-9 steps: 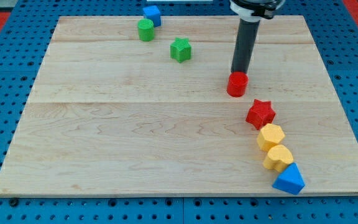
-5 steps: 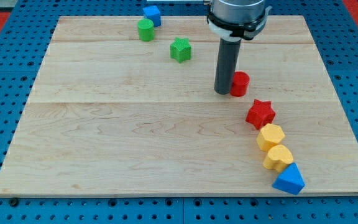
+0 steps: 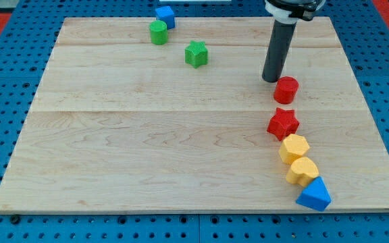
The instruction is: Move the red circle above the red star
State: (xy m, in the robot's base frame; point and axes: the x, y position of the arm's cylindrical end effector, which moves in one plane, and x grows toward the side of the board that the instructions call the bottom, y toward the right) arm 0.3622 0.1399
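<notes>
The red circle (image 3: 286, 90) is a short red cylinder on the right part of the wooden board (image 3: 147, 148). The red star (image 3: 283, 123) lies just below it toward the view's bottom, with a small gap between them. My tip (image 3: 272, 79) stands on the board just up and to the left of the red circle, close to it or touching it.
Below the red star, a yellow hexagon (image 3: 294, 148), a yellow heart-like block (image 3: 302, 171) and a blue triangle (image 3: 314, 195) form a line toward the bottom right. A green star (image 3: 196, 53), a green cylinder (image 3: 158, 32) and a blue cube (image 3: 165, 16) sit at the top.
The red circle has moved right, from upper left of the red star to straight above it. My tip went round its left side, then to its upper left.
</notes>
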